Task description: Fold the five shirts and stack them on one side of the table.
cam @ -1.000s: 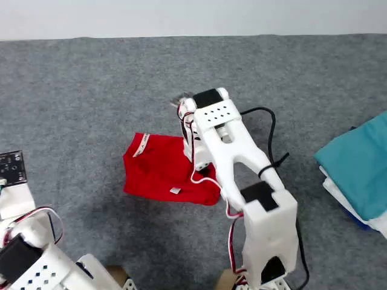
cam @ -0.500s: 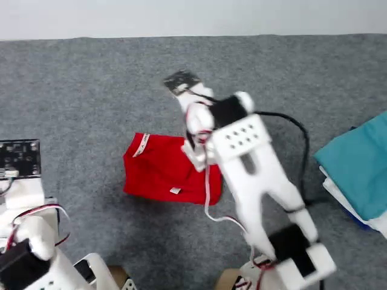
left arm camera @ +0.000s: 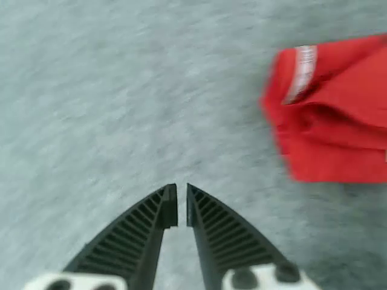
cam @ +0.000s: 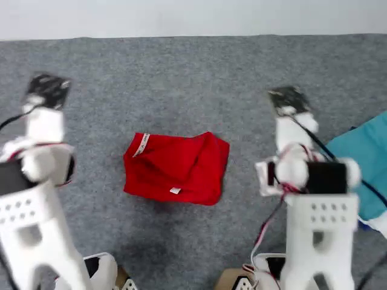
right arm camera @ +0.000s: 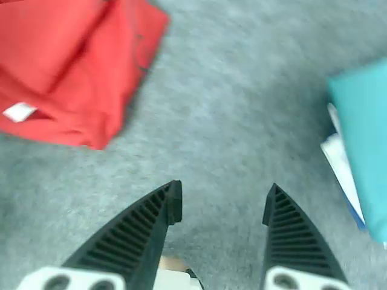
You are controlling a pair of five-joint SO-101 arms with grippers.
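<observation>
pulled right hand (right arm camera: 221, 205), released and empty, off the folded red shirt (cam: 175, 168); raised left hand (left arm camera: 181, 205), clenched on nothing. left it in the middle of the tabletop (cam: 181, 78), not yet on the teal-topped stack (cam: 360, 172).

In the high view the left arm (cam: 30, 205) stands along the left edge of the frame, rising from the lower left corner towards the upper left. The right arm (cam: 317, 211) stands at lower right, its wrist pointing up the frame. The left gripper (left arm camera: 182, 196) has its jaws drawn together to a thin slit. The right gripper (right arm camera: 224, 196) has its jaws partly open.
</observation>
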